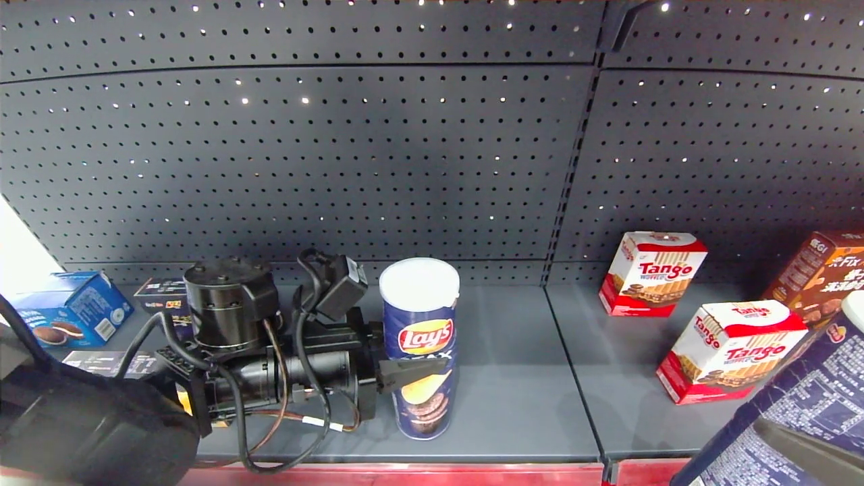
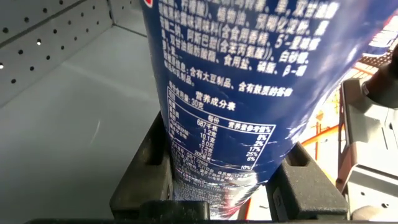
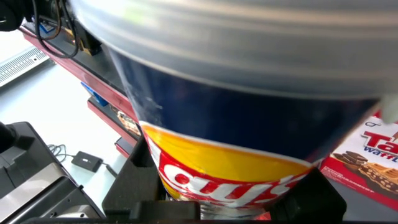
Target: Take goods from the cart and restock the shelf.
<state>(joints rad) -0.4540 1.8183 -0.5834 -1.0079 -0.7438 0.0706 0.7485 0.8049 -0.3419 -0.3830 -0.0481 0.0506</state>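
Observation:
A blue chip can (image 1: 418, 317) with a white lid stands upright on the grey shelf (image 1: 513, 385), left of centre. My left gripper (image 1: 425, 371) comes in from the left and is shut on its lower half. In the left wrist view the can's printed side (image 2: 236, 93) sits between the dark fingers (image 2: 149, 168). A second blue chip can (image 1: 796, 398) hangs tilted at the shelf's front right corner, with my right gripper (image 1: 803, 439) shut on it. In the right wrist view this can (image 3: 236, 124) fills the gap between the fingers (image 3: 134, 180).
Two red-and-white wafer boxes (image 1: 651, 272) (image 1: 732, 349) and a brown box (image 1: 820, 270) stand on the right shelf section. A blue cookie box (image 1: 71, 316) and dark boxes (image 1: 158, 297) lie at the far left. The perforated back panel (image 1: 405, 169) closes the rear.

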